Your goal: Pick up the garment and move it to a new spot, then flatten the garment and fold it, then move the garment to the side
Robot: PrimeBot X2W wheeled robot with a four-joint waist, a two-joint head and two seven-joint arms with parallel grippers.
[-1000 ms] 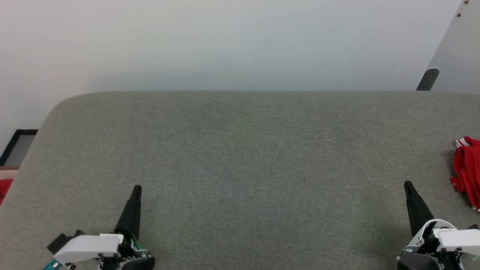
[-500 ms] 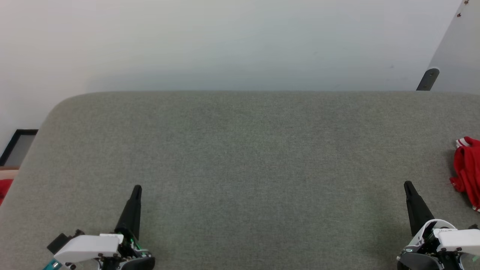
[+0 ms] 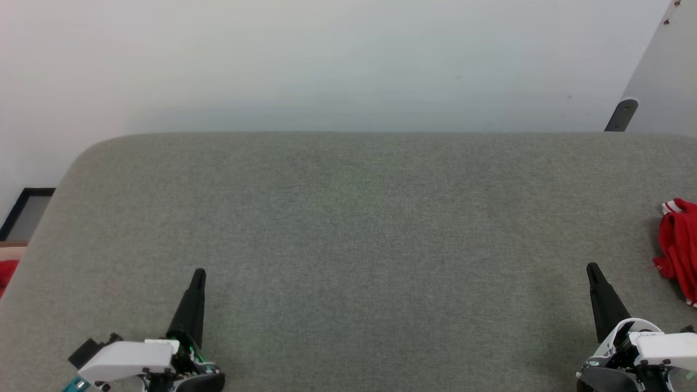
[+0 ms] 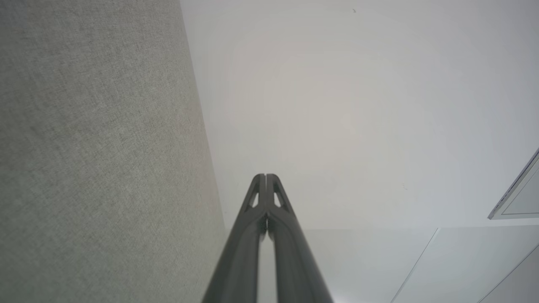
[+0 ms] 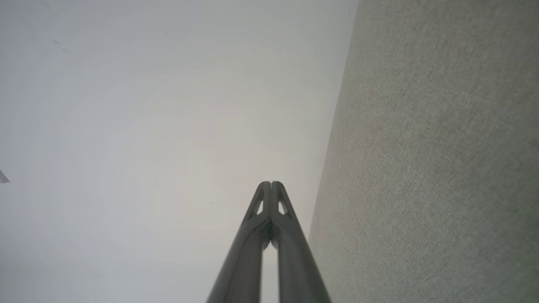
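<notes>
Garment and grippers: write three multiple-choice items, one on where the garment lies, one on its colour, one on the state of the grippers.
1. Where does the garment lie on the grey surface?
A. At the middle
B. At the right side, beyond the right gripper
C. At the far left corner

2. What is the garment's main colour?
A. Blue
B. Red
C. Green

3. How do the left gripper and the right gripper stand?
A. Both shut and empty
B. Both wide open
C. Left one shut on the garment

Answers:
1 B: the head view shows it bunched at the right border, partly cut off.
2 B: the cloth is red, with a white-and-red striped trim at its top.
3 A: in each wrist view the fingertips meet with nothing between them, and the garment lies apart from both.
</notes>
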